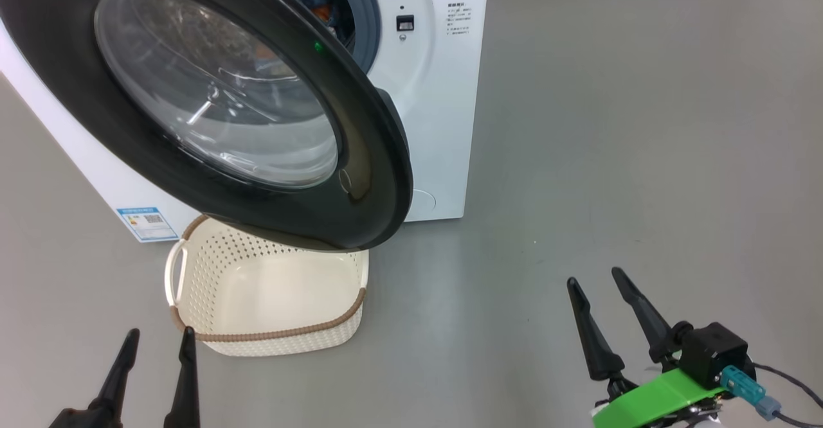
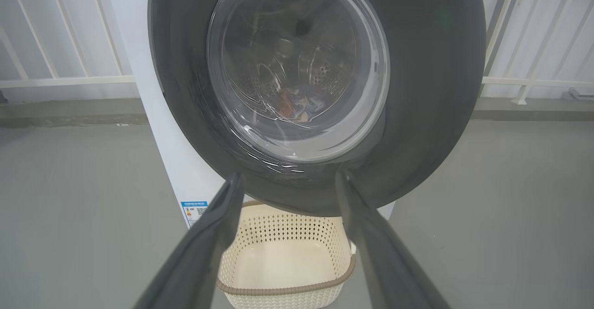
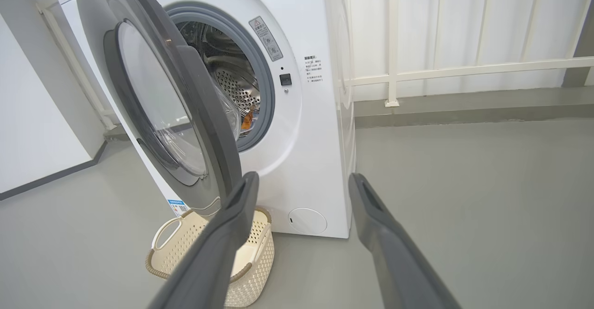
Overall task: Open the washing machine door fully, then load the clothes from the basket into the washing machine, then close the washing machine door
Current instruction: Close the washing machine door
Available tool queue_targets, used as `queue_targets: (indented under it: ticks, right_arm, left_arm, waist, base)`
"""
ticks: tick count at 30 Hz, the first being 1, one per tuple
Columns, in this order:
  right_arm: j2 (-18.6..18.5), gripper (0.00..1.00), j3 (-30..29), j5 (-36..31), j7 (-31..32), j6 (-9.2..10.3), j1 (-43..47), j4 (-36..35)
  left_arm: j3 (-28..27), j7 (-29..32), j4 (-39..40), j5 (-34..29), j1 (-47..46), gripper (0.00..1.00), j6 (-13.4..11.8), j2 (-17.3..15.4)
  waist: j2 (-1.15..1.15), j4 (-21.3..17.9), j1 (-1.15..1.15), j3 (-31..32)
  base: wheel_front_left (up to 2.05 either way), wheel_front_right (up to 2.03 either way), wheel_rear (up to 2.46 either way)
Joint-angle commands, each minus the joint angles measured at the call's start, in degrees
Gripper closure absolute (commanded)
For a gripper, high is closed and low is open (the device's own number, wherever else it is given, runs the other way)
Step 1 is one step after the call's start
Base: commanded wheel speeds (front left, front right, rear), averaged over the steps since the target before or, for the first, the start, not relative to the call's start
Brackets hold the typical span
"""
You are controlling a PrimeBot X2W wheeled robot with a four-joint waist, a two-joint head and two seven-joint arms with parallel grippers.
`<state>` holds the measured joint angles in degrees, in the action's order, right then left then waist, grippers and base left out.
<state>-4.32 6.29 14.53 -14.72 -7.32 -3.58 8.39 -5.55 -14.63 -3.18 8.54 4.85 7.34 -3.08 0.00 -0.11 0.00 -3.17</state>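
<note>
The washing machine (image 1: 437,94) (image 3: 311,128) stands with its door (image 1: 212,100) (image 2: 315,86) (image 3: 162,105) swung partly open over the basket. Clothes (image 1: 321,4) (image 2: 297,105) (image 3: 247,119) lie inside the drum, seen through the opening and through the door glass. The cream basket (image 1: 270,286) (image 2: 283,258) (image 3: 213,253) sits on the floor below the door, with no clothes showing inside. My left gripper (image 1: 157,338) (image 2: 287,179) is open, near the basket's front left corner, facing the door. My right gripper (image 1: 598,280) (image 3: 301,181) is open over bare floor to the right, holding nothing.
Grey floor (image 1: 611,126) spreads to the right of the machine. A white railing (image 3: 464,67) runs behind it. A small round white flap (image 3: 307,221) sits low on the machine front, and a blue label (image 1: 146,222) at its lower left.
</note>
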Motion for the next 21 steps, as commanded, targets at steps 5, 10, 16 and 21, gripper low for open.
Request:
queue_targets:
  ticks: [5, 10, 16, 21]
  right_arm:
    - [-0.14, 0.0, 1.09, -0.71, -0.28, -0.17, -0.11, -1.04]
    - [-0.1, 0.0, 0.97, -0.83, -0.28, -0.17, 0.07, -1.02]
    - [-0.08, 0.0, 0.91, -0.86, -0.28, -0.17, 0.39, -1.12]
    - [-0.06, 0.0, 1.02, -0.74, -0.28, -0.17, 0.51, -1.05]
  left_arm:
    - [-2.28, -0.37, 1.53, 0.26, -0.31, 0.0, 0.1, -0.39]
    - [-2.45, -0.37, 1.44, 0.38, -0.2, 0.0, 0.1, -0.21]
    - [-2.76, -0.37, 1.25, 0.45, -0.06, 0.0, 0.1, -0.06]
    - [-2.7, -0.37, 1.09, 0.51, -0.01, 0.0, 0.1, 0.01]
  waist:
    - [0.0, 0.01, 0.0, 0.3]
    - [0.0, 0.13, 0.0, 0.52]
    - [0.0, 0.3, 0.0, 0.91]
    - [0.0, 0.41, 0.0, 1.07]
  base:
    - [0.0, 0.0, 0.0]
    - [0.0, 0.0, 0.0]
    - [0.0, 0.0, 0.0]
    - [0.0, 0.0, 0.0]
